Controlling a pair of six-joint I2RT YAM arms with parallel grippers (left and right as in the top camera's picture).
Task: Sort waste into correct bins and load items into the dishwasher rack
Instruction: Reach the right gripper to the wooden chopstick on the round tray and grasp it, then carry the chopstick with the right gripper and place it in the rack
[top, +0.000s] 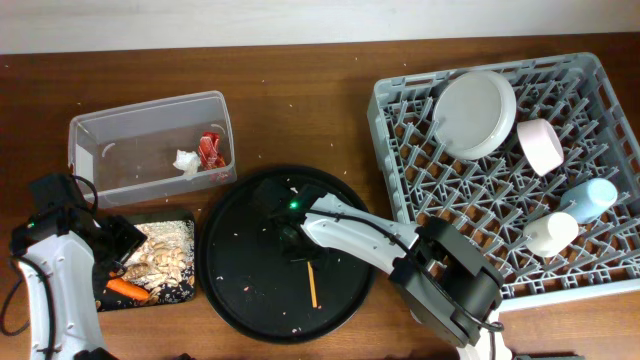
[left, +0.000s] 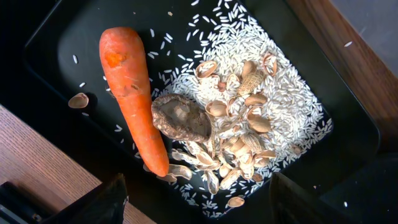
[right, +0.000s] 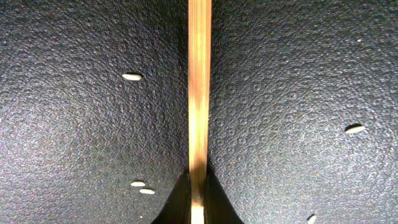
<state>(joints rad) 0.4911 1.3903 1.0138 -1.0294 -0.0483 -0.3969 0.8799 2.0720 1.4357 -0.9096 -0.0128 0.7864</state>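
Note:
The thin wooden chopstick (top: 312, 283) lies on the large round black tray (top: 240, 290). My right gripper (top: 298, 246) is shut on its upper end; the right wrist view shows the chopstick (right: 199, 87) pinched between my fingertips (right: 199, 200). My left gripper (top: 120, 240) is open and empty above the flat black tray (top: 185, 290). The left wrist view shows my open fingers (left: 199, 208) over the carrot (left: 130, 87), the brown lump (left: 181, 116), and rice with shell scraps (left: 249, 81). The clear tub (top: 150, 108) holds the red wrapper (top: 210, 148) and the tissue wad (top: 186, 162).
The grey dishwasher rack (top: 385, 100) at the right holds the pale plate (top: 475, 112), a pale bowl (top: 540, 145), the light blue cup (top: 592, 197) and the cream cup (top: 550, 233). Stray rice grains (right: 132, 77) dot the round tray. The fork is not in view.

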